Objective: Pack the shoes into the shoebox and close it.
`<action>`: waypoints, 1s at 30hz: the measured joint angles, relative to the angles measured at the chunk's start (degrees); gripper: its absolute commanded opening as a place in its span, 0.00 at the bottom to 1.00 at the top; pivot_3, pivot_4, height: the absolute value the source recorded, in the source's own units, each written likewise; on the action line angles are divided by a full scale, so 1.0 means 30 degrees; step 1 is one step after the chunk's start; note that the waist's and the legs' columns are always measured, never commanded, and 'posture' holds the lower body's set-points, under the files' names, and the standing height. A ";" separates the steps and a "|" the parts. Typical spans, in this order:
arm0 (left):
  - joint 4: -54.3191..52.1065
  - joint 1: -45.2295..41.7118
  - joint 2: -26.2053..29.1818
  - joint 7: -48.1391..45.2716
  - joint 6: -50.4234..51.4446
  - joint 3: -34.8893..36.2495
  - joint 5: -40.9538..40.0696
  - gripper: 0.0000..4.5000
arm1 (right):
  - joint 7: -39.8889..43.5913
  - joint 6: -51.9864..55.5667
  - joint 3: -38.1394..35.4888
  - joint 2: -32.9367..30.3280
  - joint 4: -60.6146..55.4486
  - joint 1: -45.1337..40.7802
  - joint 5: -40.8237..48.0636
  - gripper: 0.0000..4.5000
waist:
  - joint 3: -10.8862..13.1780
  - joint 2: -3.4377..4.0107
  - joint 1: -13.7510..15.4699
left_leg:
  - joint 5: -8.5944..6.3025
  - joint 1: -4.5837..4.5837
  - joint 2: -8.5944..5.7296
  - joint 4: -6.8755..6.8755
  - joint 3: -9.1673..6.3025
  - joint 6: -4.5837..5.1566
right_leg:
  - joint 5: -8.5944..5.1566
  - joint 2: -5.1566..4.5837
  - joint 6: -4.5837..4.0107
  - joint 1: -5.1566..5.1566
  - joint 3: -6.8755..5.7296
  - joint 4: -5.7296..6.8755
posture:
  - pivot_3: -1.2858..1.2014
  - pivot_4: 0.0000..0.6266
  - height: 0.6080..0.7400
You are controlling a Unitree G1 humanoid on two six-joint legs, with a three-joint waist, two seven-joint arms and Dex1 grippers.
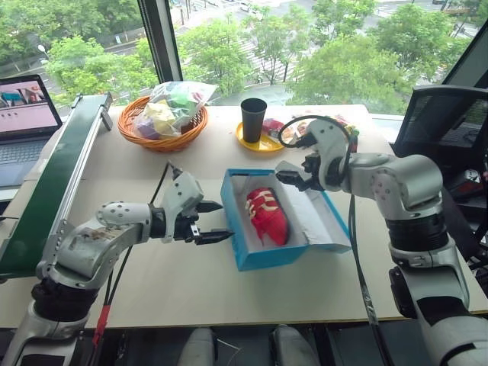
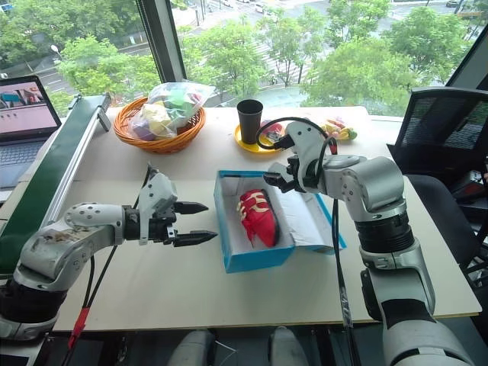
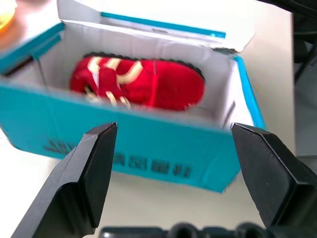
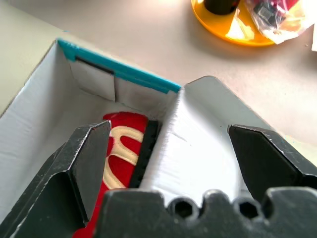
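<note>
Right gripper hovers over the far right part of the shoebox, fingers spread, nothing between them; its wrist view looks down past the spread fingers onto the white lid flap and the box's far end. Left gripper sits just left of the box's near left wall, also spread wide and empty, aimed at the blue side. One shoe lies inside the box, red with gold ties, along its length. The lid hangs open to the right, white inner face up. Beyond, on the far side of the table: a basket holding a clear bag, and a black cup on a yellow plate. Judgement: packing looks unfinished, closing remains. Risks: swinging the lid with one gripper could slide the light box across the table unless the left steadies it; a shoe riding high could stop the lid seating. Hard to tell: the lid's outer face is hidden.
</note>
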 measured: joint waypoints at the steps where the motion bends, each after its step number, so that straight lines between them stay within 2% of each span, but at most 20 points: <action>1: 0.0301 -0.0001 0.0000 0.0349 0.0035 0.0216 0.0159 0.87 | 0.0400 -0.0439 -0.0070 0.0042 -0.0002 0.0002 0.0051 0.99 | 0.0000 0.0000 -0.0030 | 0.0000 0.0005 0.0000 0.0000 0.0000 0.0000 | 0.0000 0.0000 0.0000 0.0000 0.0000 0.0002 | 0.52 0.24 1.00; 4: 0.1691 0.0017 0.0003 0.2018 0.0030 0.1041 0.1153 0.87 | 0.1323 -0.2040 -0.0671 0.0752 -0.0069 0.0171 0.0131 0.99 | 0.0000 0.0000 -0.0156 | 0.0000 0.0017 0.0006 0.0000 0.0002 0.0000 | 0.0001 0.0007 -0.0002 -0.0002 0.0003 0.0014 | 0.52 0.24 1.00; 8: 0.3489 0.0450 -0.0065 0.5116 -0.0141 0.2773 0.2937 0.87 | 0.2182 -0.4898 -0.1536 0.2823 -0.0565 0.0808 0.0510 0.99 | 0.0000 0.0000 -0.0239 | 0.0000 0.0012 0.0007 -0.0012 -0.0001 0.0000 | 0.0002 0.0002 -0.0002 -0.0007 0.0002 0.0015 | 0.52 0.24 1.00; 13: 0.5921 0.0842 -0.1016 0.9727 -0.1256 0.6147 0.4832 0.87 | 0.3717 -0.8480 -0.0496 0.3505 -0.1664 0.2327 -0.0159 0.99 | -0.0001 -0.0002 -0.0045 | -0.0002 0.0009 0.0000 -0.0018 -0.0004 -0.0002 | 0.0002 -0.0012 -0.0001 -0.0011 -0.0013 0.0010 | 0.52 0.24 1.00; 15: 0.6281 0.1168 -0.1908 1.1052 -0.2014 0.7892 0.4851 0.98 | 0.4371 -0.9273 0.0179 0.3492 -0.1310 0.2806 -0.0669 1.00 | -0.0004 -0.0006 0.0042 | -0.0001 0.0011 -0.0004 -0.0010 -0.0005 -0.0003 | 0.0004 -0.0020 -0.0003 -0.0004 -0.0015 0.0016 | 0.52 0.24 1.00; 17: 0.6342 0.1586 -0.2683 1.1926 -0.2846 0.9137 0.4798 0.99 | 0.5361 -1.0917 0.1471 0.3319 -0.0934 0.3508 -0.1663 1.00 | -0.0006 -0.0016 0.0094 | -0.0001 0.0011 -0.0004 -0.0001 -0.0012 -0.0004 | 0.0004 -0.0021 -0.0004 -0.0001 -0.0028 0.0018 | 0.52 0.24 1.00; 21: 0.6996 0.1783 -0.3111 1.2696 -0.4381 1.0133 0.4827 0.99 | 0.6445 -1.2517 0.2961 0.3475 0.0106 0.4039 -0.2876 1.00 | -0.0006 -0.0018 0.0063 | 0.0001 0.0017 -0.0001 0.0002 -0.0011 -0.0008 | 0.0008 -0.0015 -0.0011 -0.0002 -0.0029 0.0028 | 0.52 0.24 1.00; 24: 0.8347 0.1541 -0.3093 1.2996 -0.6035 1.1173 0.4741 0.99 | 0.7021 -1.3195 0.3097 0.3930 0.0467 0.4023 -0.2926 1.00 | -0.0008 -0.0020 -0.0007 | 0.0001 0.0029 0.0001 0.0002 -0.0011 -0.0008 | 0.0009 -0.0014 -0.0012 0.0003 -0.0028 0.0035 | 0.52 0.24 1.00; 30: 1.3857 0.0201 -0.1722 1.2720 -0.8605 1.2297 0.4676 0.99 | 0.7385 -1.3526 0.3046 0.4645 0.1056 0.4005 -0.3010 1.00 | -0.0013 -0.0030 -0.0015 | 0.0001 0.0032 -0.0004 0.0000 -0.0012 -0.0008 | 0.0009 -0.0015 -0.0011 0.0004 -0.0036 0.0033 | 0.52 0.24 1.00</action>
